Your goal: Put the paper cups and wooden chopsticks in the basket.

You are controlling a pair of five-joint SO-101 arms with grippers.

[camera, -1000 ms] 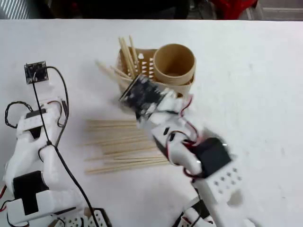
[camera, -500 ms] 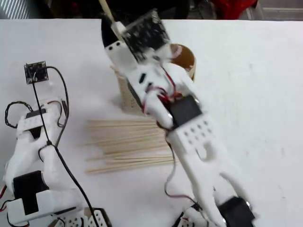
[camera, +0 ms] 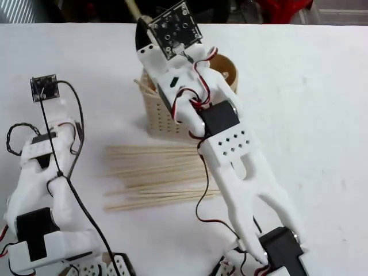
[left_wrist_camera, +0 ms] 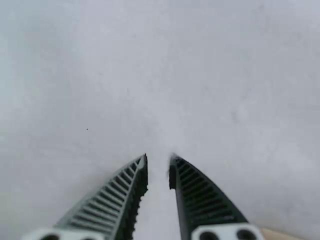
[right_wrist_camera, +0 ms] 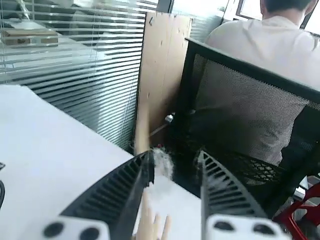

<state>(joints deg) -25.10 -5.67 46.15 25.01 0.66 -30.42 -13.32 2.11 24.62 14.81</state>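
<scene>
High view: the right arm (camera: 230, 149) stretches from the near edge across the white counter (camera: 310, 103) and hangs over the basket (camera: 158, 115), which stands toward the far side. A paper cup (camera: 227, 64) sits inside the basket at its right end, partly hidden by the arm. A few basket chopsticks (camera: 142, 86) poke out over the basket's left rim. A raised chopstick (camera: 131, 7) sticks up past the tip of the right arm, beyond the far edge of the counter. The loose chopsticks (camera: 149, 172) lie in a rough flat bundle on the counter, just in front of the basket and beside the right arm. The left arm (camera: 40, 190) is folded at the near left, well apart from all of this.

Left wrist view: the left claw (left_wrist_camera: 158, 160) points at bare counter, its fingers all but pressed together with only a thin slit between them, holding nothing.

Right wrist view: the right claw (right_wrist_camera: 175, 157) points out past the counter's edge toward the room. Pale wood shows low between its fingers, against one of them, so it looks to be pinching the raised chopstick, while the tips stand a little apart.
</scene>
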